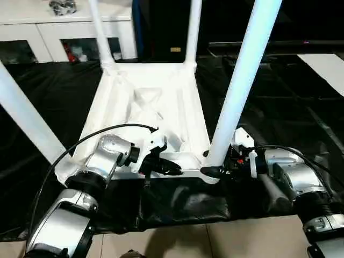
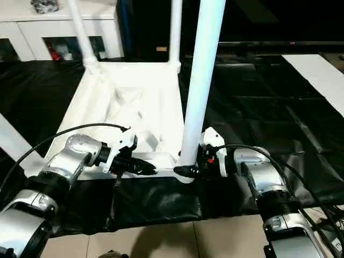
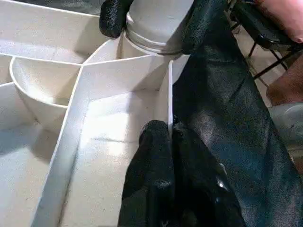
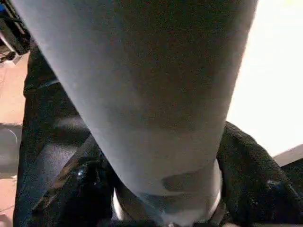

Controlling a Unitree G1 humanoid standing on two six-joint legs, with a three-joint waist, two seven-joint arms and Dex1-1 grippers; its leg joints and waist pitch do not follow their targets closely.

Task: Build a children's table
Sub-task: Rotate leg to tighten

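A black sheet (image 1: 64, 91) is spread over a work table, with bare floor tiles (image 1: 177, 242) below its near edge and a white glass-door cabinet (image 1: 64, 32) at the far left.

The table top (image 1: 161, 102) is laid upside down in the middle of the sheet, ribbed underside up. Four legs are seen standing in its corner sockets: far left leg (image 1: 99, 32), far right leg (image 1: 192, 29), near left leg (image 1: 24, 115), which leans outward, and near right leg (image 1: 242, 80).

The left gripper (image 1: 169, 167) is clenched on the thin upright wall of the top's near edge, just beside the near right corner; in the left wrist view its fingers (image 3: 156, 156) are seen pressed together on that rib. The top is thus held down.

The right gripper (image 2: 185, 171) is closed around the foot of the near right leg, right at the socket collar; a black finger is seen on each side of the tube in the right wrist view.

Step in hand, as judged: seating of the fourth leg, the last of the assembly. The next move appears to call for a firm push or twist down the leg's axis while the top is kept pinned, then a check of the leaning near left leg. Whether the near right leg is fully home cannot be told.
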